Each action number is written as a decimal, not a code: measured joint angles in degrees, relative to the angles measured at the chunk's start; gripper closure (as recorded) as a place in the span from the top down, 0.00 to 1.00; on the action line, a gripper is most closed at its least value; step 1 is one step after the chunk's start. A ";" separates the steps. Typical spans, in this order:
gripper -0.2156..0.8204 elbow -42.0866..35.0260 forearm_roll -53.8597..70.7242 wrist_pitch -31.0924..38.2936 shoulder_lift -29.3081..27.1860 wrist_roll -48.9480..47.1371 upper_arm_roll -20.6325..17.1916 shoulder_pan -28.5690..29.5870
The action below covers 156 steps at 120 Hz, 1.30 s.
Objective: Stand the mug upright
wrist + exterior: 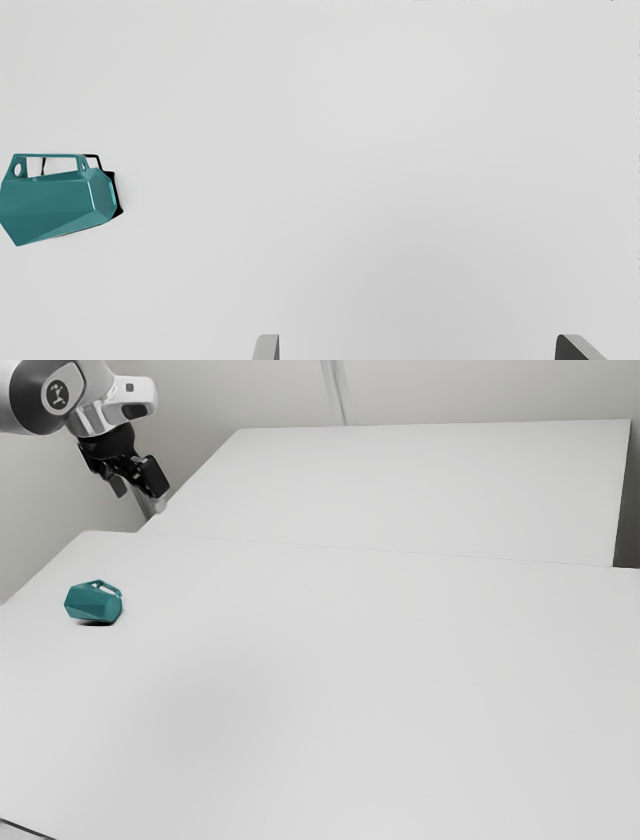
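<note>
Our gripper (138, 494) hangs open and empty at the far end of the exterior view's left, its fingers (268, 348) well apart in the wrist view. Our white arm (95, 400) comes in from that same side, above table height.

Nearer than the gripper, still by the exterior view's left, the teal mug (92, 603) lies on its side on the white table (350, 690), well apart from our fingers. Its handle (52, 155) runs along the far side of its faceted body, and a dark shadow (98, 623) sits beneath it. One end looks flat and many-sided, though we can't fairly say whether it is base or mouth.

Toward the exterior view's right, a thin seam (430, 552) crosses between the table and a second white surface (430, 485) beyond it.
</note>
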 joint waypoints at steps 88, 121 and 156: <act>0.79 3.27 -2.09 2.97 15.24 0.15 5.73 26.74; 0.79 15.86 -8.80 3.84 30.47 5.56 8.37 34.75; 0.79 24.16 -25.54 9.31 41.86 15.35 8.34 39.56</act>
